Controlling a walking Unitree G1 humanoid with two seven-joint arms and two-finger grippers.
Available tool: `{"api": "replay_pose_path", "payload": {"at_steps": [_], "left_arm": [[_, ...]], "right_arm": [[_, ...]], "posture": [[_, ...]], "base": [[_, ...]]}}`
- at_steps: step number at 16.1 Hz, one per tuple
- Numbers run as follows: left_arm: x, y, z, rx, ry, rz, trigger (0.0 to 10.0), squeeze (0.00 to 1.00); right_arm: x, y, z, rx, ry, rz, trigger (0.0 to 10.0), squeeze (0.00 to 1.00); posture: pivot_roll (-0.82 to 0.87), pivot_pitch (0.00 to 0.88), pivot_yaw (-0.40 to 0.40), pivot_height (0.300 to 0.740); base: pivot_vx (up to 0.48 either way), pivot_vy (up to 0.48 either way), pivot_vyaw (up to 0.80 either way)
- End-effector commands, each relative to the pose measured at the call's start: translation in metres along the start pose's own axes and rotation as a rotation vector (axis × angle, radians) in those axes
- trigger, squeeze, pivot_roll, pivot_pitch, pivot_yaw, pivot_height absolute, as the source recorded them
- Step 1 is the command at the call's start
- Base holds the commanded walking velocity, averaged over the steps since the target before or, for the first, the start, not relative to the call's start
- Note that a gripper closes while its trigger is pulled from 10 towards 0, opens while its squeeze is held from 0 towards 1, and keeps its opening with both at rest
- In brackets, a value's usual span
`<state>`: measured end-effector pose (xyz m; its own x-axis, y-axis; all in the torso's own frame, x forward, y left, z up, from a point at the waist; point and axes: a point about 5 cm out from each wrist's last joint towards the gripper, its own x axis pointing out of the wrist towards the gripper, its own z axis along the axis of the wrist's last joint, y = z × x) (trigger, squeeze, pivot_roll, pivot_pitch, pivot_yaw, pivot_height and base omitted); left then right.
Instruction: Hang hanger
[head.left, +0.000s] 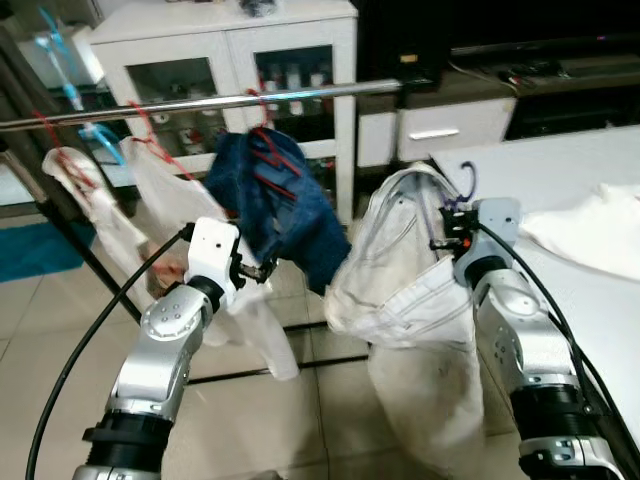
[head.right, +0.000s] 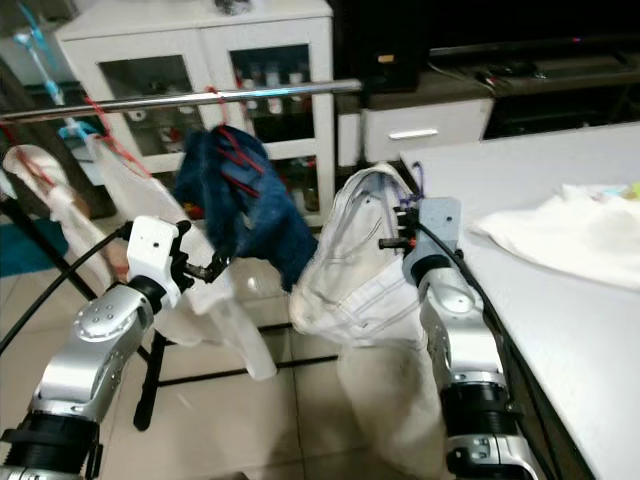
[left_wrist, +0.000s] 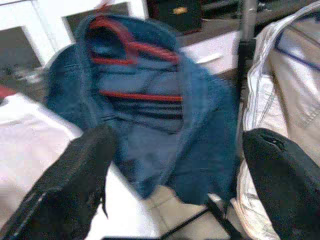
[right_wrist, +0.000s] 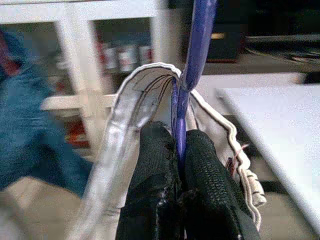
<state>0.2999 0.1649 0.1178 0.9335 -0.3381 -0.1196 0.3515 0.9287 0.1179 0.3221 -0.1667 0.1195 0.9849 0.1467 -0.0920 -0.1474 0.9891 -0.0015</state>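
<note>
Holding a purple hanger (right_wrist: 192, 60) clamped in our right end effector (right_wrist: 180, 145), white garment (head.left: 400, 290) draped, we see the rail (head.left: 200, 103) up-left; left end effector (left_wrist: 175, 170) gapes empty.

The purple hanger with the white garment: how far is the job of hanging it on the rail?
Done: the right hand is shut on the purple hanger, which carries the white garment. In hand: it holds them up beside the table, below the metal rail. Left: the hook is not yet on the rail, where a blue garment on a red hanger already hangs. The left hand is open, near the blue garment.
</note>
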Motion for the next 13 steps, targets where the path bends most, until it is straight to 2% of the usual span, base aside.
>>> {"api": "replay_pose_path", "payload": {"at_steps": [1,3,5,7,10,13], "left_arm": [[-0.0031,0.0069,0.0007,0.016,0.004,0.016,10.0,0.0],[-0.0035,0.0061,0.0005,0.019,0.004,0.013,10.0,0.0],[-0.0039,0.0056,0.0001,0.02,0.006,0.011,10.0,0.0],[-0.0044,0.0029,-0.0014,0.031,0.017,-0.01,10.0,0.0],[-0.0055,-0.0019,-0.0039,0.043,0.033,-0.045,10.0,0.0],[-0.0065,-0.0017,-0.0049,0.052,0.04,-0.053,10.0,0.0]], "right_arm": [[0.0031,0.0154,0.0231,-0.015,-0.109,0.077,10.0,0.0],[0.0012,0.0164,0.0222,-0.001,-0.113,0.085,10.0,0.0],[-0.0013,0.0161,0.0207,0.045,-0.119,0.095,10.0,0.0],[-0.0013,0.0132,0.02,0.035,-0.116,0.081,10.0,0.0],[0.0013,0.0073,0.0221,0.019,-0.114,0.036,10.0,0.0],[0.0012,0.0139,0.0267,-0.02,-0.133,0.101,10.0,0.0]], "posture": [[-0.04,0.0,0.06,0.74],[-0.04,0.0,0.058,0.74],[-0.04,0.0,0.056,0.74],[-0.04,0.0,0.055,0.74],[-0.04,0.0,0.054,0.74],[-0.04,0.0,0.056,0.74]], "base": [[0.382,0.0,0.8],[0.384,0.0,0.8],[0.377,0.0,0.0],[0.311,0.0,0.0],[0.0,0.0,0.0],[0.0,0.0,0.0]]}}
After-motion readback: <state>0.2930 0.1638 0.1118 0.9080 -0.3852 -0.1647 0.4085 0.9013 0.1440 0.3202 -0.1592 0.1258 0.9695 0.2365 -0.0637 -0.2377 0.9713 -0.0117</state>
